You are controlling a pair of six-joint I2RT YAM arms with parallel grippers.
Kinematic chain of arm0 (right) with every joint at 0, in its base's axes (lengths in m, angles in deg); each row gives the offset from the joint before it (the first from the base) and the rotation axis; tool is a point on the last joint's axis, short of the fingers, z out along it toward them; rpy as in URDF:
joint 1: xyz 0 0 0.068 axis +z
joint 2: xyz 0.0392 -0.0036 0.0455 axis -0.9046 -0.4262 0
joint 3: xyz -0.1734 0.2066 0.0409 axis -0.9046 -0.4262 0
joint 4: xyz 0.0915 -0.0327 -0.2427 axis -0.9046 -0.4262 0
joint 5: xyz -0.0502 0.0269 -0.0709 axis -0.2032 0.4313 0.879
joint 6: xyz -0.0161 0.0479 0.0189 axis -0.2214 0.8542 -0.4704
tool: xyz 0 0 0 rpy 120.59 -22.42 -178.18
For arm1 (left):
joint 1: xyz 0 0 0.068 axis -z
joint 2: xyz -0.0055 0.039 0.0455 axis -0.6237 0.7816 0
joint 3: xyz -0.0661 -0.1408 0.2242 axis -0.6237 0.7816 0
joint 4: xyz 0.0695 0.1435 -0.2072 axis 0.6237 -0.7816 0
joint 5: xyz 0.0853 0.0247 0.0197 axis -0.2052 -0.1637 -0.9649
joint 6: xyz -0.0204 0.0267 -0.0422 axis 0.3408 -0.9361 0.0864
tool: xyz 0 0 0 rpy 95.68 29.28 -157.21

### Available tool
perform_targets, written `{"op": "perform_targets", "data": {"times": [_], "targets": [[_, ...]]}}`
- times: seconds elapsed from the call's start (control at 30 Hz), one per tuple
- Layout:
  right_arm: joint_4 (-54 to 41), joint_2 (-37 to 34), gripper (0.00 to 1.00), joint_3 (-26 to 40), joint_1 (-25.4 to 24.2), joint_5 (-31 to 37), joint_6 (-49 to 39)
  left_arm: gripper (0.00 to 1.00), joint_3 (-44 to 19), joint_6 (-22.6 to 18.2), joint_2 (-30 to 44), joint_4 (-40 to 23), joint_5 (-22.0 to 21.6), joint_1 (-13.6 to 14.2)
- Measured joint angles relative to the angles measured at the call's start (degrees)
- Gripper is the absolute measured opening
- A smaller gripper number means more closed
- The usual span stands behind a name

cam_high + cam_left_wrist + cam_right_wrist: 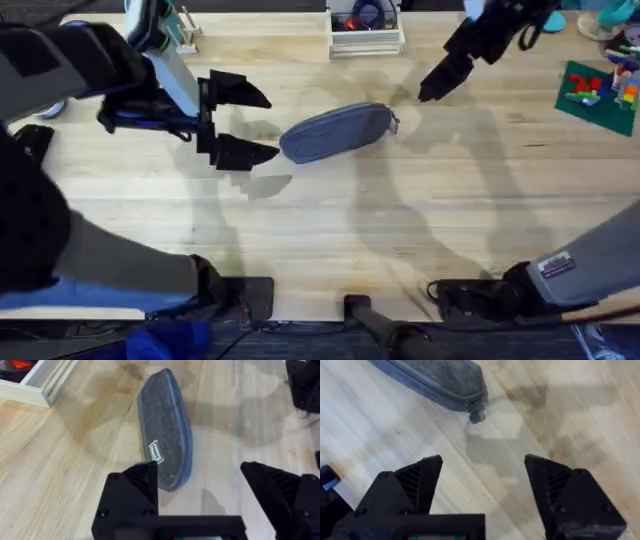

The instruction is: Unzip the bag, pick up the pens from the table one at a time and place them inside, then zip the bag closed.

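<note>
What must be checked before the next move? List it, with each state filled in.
1. Left gripper open, beside the bag: ok.
2. Right gripper open, apart from the bag: ok.
3. Bag lying flat on the table, held by neither gripper: ok.
4. Zipper pull exposed at the end facing the right gripper: ok.
5. Zipper closed along its whole length: cannot tell.
6. Pens' whereabouts: cannot tell.
</note>
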Motion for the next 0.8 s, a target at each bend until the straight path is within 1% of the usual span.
{"op": "perform_targets", "data": {"times": [0.1, 0.2, 0.33, 0.43, 0.57, 0.67, 0.7, 0.8], "targets": [[-0.78, 2.73, 0.995, 0.00, 0.00, 0.09, 1.32, 0.996, -0.80, 1.16, -2.72, -2.32, -2.36, 0.00], [-2.30, 5.40, 0.995, 0.02, 0.00, 1.23, 3.05, 0.997, -0.84, 4.57, -5.99, -3.07, -4.70, 0.00], [-5.64, 8.37, 0.995, 0.02, 0.00, 3.02, 5.34, 0.997, -0.84, 10.84, -11.65, -4.05, -7.68, 0.00], [-8.25, 10.86, 0.995, 0.02, 0.00, 3.52, 7.23, 0.997, -0.84, 15.42, -16.84, -6.33, -9.45, 0.00], [-11.19, 14.69, 0.995, 0.02, 0.00, 3.87, 9.84, 0.995, -0.84, 20.33, -24.59, -10.38, -11.53, 0.00], [-13.20, 17.94, 0.995, 0.02, 0.00, 4.08, 11.62, 0.996, -0.84, 24.09, -30.19, -12.10, -13.46, 0.00], [-15.61, 21.03, 0.996, 0.02, 0.00, 4.13, 12.84, 0.994, -0.84, 28.26, -35.42, -13.75, -15.71, 0.00], [-18.56, 23.49, 0.996, 0.02, 0.00, 4.28, 13.65, 0.996, -0.84, 31.23, -39.90, -15.44, -17.33, 0.00]]}}
